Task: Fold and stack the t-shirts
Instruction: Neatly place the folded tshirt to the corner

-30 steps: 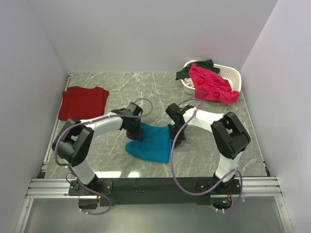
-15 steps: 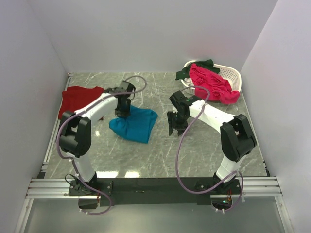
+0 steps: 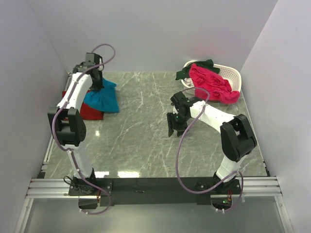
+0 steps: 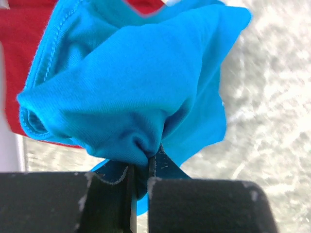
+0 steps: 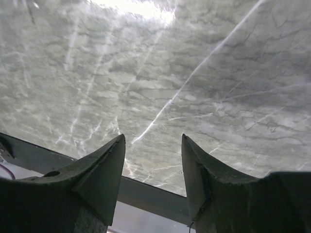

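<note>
My left gripper (image 3: 97,83) is shut on the bunched teal-blue t-shirt (image 3: 103,98), which hangs at the far left over the folded dark red t-shirt (image 3: 87,110). In the left wrist view the teal cloth (image 4: 131,92) is pinched between my fingers (image 4: 141,167), with the red shirt (image 4: 22,53) behind it. My right gripper (image 3: 173,127) is open above bare table near the middle; its wrist view shows nothing between the fingertips (image 5: 152,145). A bright pink t-shirt (image 3: 211,85) and a dark green one (image 3: 187,72) lie in the basket.
The white slatted basket (image 3: 232,76) stands at the back right corner. Grey walls close in the marble table (image 3: 146,141) on the left, back and right. The table's dark front rail (image 5: 146,191) shows in the right wrist view.
My left arm has carried the teal-blue shirt from the table's middle to the far left, over the red shirt. My right gripper let go of the shirt, opened, and now holds still.
</note>
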Motion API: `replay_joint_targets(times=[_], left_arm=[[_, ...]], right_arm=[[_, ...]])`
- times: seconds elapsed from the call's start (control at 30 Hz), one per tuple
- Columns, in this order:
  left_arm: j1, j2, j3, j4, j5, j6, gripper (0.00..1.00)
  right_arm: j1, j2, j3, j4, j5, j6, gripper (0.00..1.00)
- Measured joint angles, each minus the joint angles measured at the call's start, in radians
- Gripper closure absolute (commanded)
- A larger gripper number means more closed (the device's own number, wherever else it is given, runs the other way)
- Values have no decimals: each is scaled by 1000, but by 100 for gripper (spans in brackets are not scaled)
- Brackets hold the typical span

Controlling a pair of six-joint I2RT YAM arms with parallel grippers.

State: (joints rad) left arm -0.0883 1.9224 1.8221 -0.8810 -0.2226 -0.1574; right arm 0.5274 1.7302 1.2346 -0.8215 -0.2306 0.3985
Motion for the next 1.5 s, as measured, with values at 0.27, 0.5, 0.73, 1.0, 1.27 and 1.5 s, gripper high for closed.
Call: replay_joint_targets(times=[0.27,0.5,0.73,1.0,1.27,1.5], left_arm=[[124,50,129,-31,66,55,100],[264,35,95,-43,222,69,100],[455,-14,14,-47,375,68,100],[447,-16,14,-45,438,68,100],[443,60,36,-45,438,68,100],[450,119,71,-46,340,58,73]], right_arm=[[0,0,-30,5,-8,0,43],[0,0,-31,5,-10,5,43],[0,0,-32,3,-15,5,43],[0,0,-32,-2,-18,5,43],[10,0,-32,-4,-19,13,43],[14,0,-32,-10,-21,24,43]])
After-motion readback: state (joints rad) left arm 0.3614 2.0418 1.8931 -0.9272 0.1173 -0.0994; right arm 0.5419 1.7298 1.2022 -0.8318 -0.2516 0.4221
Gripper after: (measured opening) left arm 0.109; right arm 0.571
